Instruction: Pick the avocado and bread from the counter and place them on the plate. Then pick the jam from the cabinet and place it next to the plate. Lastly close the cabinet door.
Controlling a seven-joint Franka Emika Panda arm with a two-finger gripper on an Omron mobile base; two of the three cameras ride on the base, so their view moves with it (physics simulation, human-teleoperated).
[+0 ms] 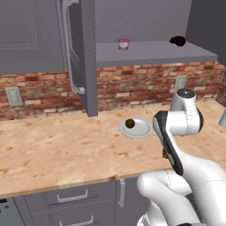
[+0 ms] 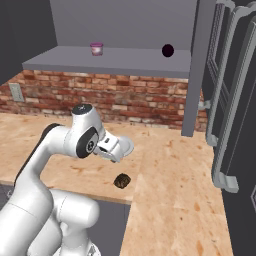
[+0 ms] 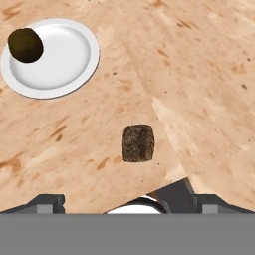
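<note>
The pincer (image 3: 127,201) hangs released above the table (image 1: 53,150), grasping nothing. Under it, near the front edge, lies the bread (image 3: 138,143). Further back stands the plate (image 1: 142,131), with the avocado (image 1: 129,123) on its rim side. Higher, the jam (image 1: 123,43) stands on the cabinet (image 1: 154,52) shelf, and the cabinet door (image 1: 81,57) is open.

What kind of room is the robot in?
It looks like a kitchen. There is a wooden counter with drawers under it, a brick wall, a wall cabinet, and a plate holding an avocado.
</note>
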